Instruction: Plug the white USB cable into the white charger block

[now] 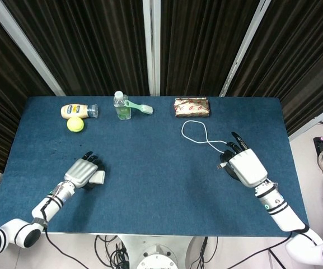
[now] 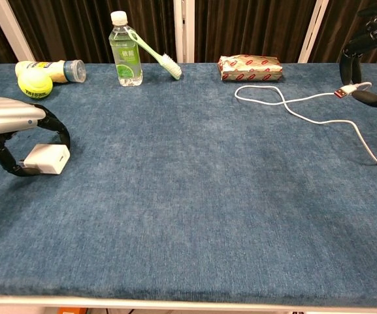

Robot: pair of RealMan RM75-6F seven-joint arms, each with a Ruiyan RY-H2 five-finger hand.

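Note:
The white charger block (image 2: 48, 159) lies on the blue table near its left edge. My left hand (image 2: 12, 121) arches over it, fingers (image 2: 61, 133) curled down on its far side and thumb against its near end. From the head view, this left hand (image 1: 82, 172) covers part of the charger block (image 1: 98, 177). The white USB cable (image 2: 306, 110) loops across the right side of the table. My right hand (image 2: 370, 52) pinches its plug end (image 2: 343, 91) well above the cloth. In the head view, the plug (image 1: 221, 165) pokes out left of the right hand (image 1: 245, 166).
Along the far edge stand a yellow squeeze bottle (image 1: 77, 110), a tennis ball (image 1: 75, 124), a water bottle (image 1: 121, 106) with a green brush (image 1: 140, 106) leaning on it, and a wrapped packet (image 1: 192, 106). The cable's loop (image 1: 195, 131) lies near the packet.

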